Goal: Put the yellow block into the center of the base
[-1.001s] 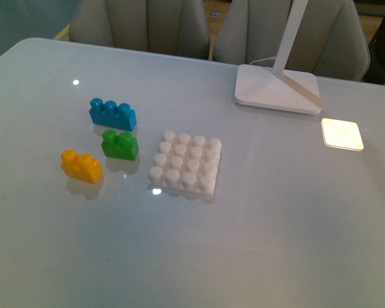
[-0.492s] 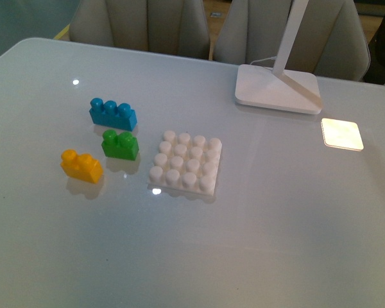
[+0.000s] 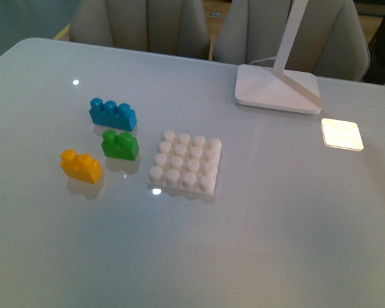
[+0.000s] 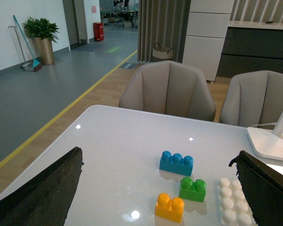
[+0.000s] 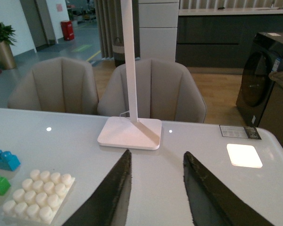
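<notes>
Gaping wide, the left gripper (image 4: 159, 154) shows its 2 dark fingers (image 4: 47, 188) at opposite sides of its wrist view, with nothing between them and nothing touched. The right gripper (image 5: 157, 153) is parted more narrowly, its fingers (image 5: 113, 193) also holding nothing, above the bare table (image 3: 276, 224). Neither arm appears in the front view. The yellow block (image 3: 81, 165) sits upright on the glossy white tabletop, nearest the left edge of all the pieces, its 2 studs up, untouched and apart from the rest. The green block (image 3: 120, 145) stands between it and the base (image 3: 185, 162), just beside the base's left side, and the blue block (image 3: 113, 114) with 3 studs lies beyond the green one, toward the far edge. The base, a white plate with 4 rows of 4 studs, rests flat near the table's middle with no brick on it. A white lamp foot (image 3: 278, 88) stands by the far edge, and a bright square of light (image 3: 341, 134) lies toward the right edge. 2 beige chairs (image 3: 141, 22) face the far edge; beyond are grey flooring, a potted plant (image 4: 43, 37) and curtains.
</notes>
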### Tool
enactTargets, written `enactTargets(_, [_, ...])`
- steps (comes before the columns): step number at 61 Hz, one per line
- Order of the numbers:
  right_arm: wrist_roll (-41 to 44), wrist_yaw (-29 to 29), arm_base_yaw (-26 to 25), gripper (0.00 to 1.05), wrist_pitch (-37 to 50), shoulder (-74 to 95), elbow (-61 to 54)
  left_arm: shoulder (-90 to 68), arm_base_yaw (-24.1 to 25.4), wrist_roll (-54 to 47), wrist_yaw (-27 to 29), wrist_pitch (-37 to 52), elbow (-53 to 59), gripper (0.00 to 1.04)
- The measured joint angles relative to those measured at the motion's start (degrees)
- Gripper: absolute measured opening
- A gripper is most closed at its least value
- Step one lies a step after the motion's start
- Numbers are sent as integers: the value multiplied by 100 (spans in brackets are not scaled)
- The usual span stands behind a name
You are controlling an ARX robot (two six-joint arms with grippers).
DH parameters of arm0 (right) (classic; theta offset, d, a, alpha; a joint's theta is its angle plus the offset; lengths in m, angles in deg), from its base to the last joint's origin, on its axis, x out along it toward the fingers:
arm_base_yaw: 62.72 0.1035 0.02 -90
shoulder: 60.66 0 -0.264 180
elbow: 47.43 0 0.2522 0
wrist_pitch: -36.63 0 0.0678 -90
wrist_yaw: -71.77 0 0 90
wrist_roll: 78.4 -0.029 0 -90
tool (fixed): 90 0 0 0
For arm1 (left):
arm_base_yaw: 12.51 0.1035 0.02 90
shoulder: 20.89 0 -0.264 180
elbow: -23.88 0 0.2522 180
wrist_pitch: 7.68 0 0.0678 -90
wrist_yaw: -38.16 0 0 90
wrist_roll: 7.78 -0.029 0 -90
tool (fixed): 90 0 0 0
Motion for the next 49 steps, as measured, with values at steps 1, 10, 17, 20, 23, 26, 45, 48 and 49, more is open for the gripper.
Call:
enactTargets(1, [0,0,0,50,0,0,0,0,0,0,0,0,0,97])
enactTargets(10, [0,0,0,82,0,0,0,0,-2,0,0,0,0,97])
enactTargets(17, [0,0,0,95,0,0,0,0,0,0,0,0,0,97])
enactTargets(20, [-2,0,0,96,0,0,0,0,0,0,0,0,0,97])
enactTargets(23, [-2,0,0,96,0,0,0,0,0,0,0,0,0,97])
enactTargets(26, [0,0,0,96,0,0,0,0,-2,0,0,0,0,97])
enactTargets(45, [0,-2,0,96,0,-4,0,-2166,-476,540,-507,-66,-479,97])
enactTargets(48, [-2,-2,0,96,-2,-4,0,-2817,-726,612,-334,505,-501,97])
enactTargets(49, [0,-2,0,96,-2,-4,0,-3073,-824,636,-278,737,-511,97])
